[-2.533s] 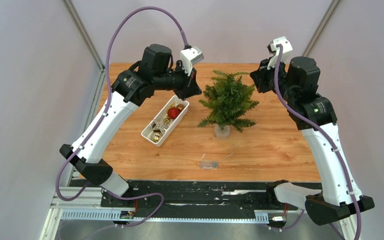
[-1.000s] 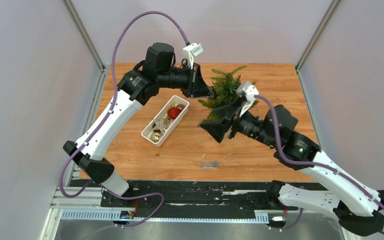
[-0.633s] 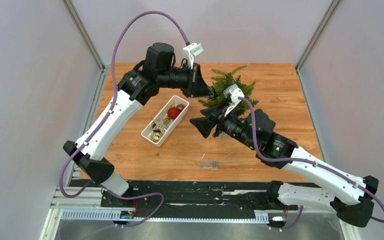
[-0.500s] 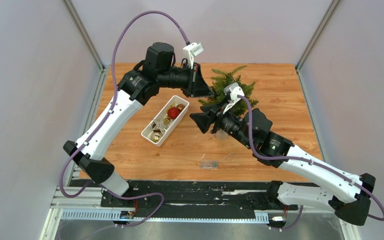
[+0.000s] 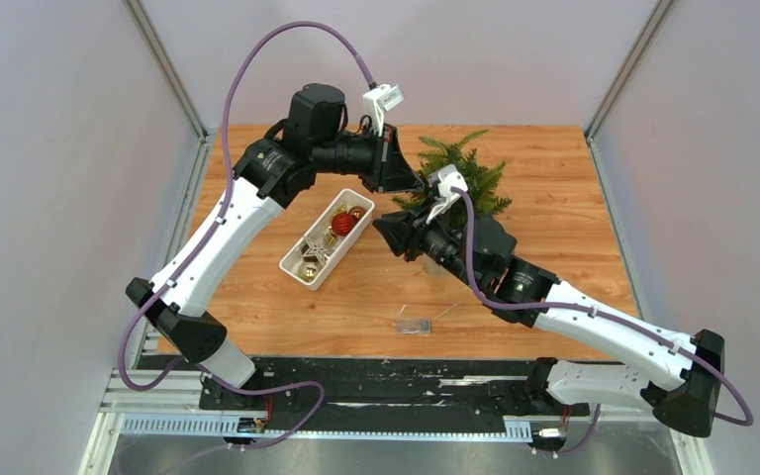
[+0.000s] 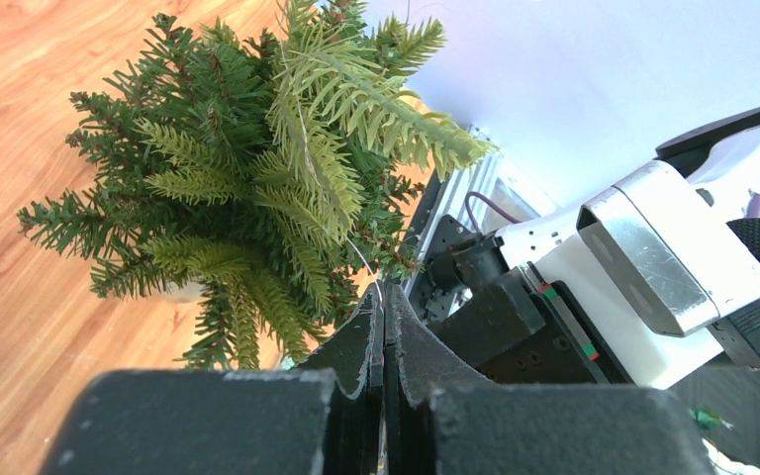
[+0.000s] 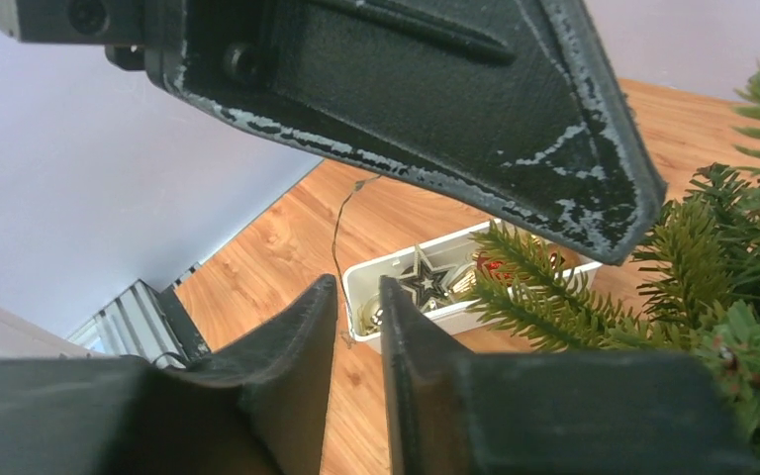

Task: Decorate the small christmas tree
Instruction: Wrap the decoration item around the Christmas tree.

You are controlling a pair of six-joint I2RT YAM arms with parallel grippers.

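One thread (image 7: 339,223) hung from my clenched left gripper (image 6: 384,297); right gripper (image 7: 356,287), jaws slightly apart, needed thread centred before pinching.

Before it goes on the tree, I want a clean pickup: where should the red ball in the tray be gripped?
Grip the red ball across its middle, from straight above: it is round, and the white tray walls it in.

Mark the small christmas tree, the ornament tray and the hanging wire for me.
small christmas tree (image 5: 483,186): top external view, on its right-hand branches.
ornament tray (image 5: 294,270): top external view, on its near end rim.
hanging wire (image 7: 334,247): right wrist view, midway along the strand.
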